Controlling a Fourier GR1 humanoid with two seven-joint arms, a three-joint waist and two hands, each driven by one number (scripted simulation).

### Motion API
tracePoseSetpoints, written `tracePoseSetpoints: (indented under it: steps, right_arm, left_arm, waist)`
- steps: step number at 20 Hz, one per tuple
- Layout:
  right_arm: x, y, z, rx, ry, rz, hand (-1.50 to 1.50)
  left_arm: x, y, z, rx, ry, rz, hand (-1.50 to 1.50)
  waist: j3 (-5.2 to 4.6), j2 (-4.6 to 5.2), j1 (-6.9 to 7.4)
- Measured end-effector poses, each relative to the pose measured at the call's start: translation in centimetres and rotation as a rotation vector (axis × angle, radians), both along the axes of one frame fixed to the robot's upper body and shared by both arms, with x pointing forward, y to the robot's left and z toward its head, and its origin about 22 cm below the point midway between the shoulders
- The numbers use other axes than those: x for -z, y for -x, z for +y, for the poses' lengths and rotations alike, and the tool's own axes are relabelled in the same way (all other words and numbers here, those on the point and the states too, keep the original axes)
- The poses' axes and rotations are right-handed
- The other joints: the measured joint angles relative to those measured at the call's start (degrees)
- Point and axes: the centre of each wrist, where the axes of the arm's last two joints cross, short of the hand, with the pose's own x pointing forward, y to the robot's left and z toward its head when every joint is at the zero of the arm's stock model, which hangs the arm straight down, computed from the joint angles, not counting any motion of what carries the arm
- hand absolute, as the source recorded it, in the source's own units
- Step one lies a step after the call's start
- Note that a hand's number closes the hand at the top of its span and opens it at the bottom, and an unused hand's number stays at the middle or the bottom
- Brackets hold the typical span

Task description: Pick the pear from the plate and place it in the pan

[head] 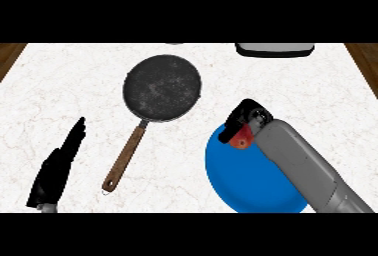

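A dark round pan (162, 87) with a brown wooden handle (125, 157) lies on the marble counter, left of centre. The blue plate (247, 192) sits at the lower right. My right hand (246, 116) is over the plate's upper left rim, its fingers curled down round the reddish-orange pear (238, 139). Only a small part of the pear shows under the palm. I cannot tell if the pear touches the plate. My left hand (59, 167) rests open at the lower left, fingers pointing up, apart from the pan's handle.
A grey and black appliance (275, 49) stands at the counter's far edge, upper right. Wooden edges show at both top corners. White counter lies between the pan and the plate.
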Motion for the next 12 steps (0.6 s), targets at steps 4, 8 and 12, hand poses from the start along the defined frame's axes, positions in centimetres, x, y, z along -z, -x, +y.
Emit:
tracePoseSetpoints:
  steps: [4, 8, 12]
  right_arm:
    - [0.9, 2.4, -1.0, -0.052, 0.085, -0.083, 1.50]
    - [0.6, 3.7, -2.0, -0.089, 0.207, -0.196, 1.50]
    - [-1.2, 4.0, -3.1, -0.102, 0.339, -0.399, 1.50]
  left_arm:
    - [0.2, 0.8, 0.3, -0.002, 0.001, 0.005, 0.00]
    - [-0.5, 0.7, 0.7, -0.011, -0.001, 0.001, 0.00]
    - [-0.4, 0.5, 0.8, -0.019, -0.004, 0.007, 0.00]
  waist:
    - [0.04, -0.25, -0.21]
    - [0.08, -0.19, -0.49]
    - [0.09, -0.22, -0.89]
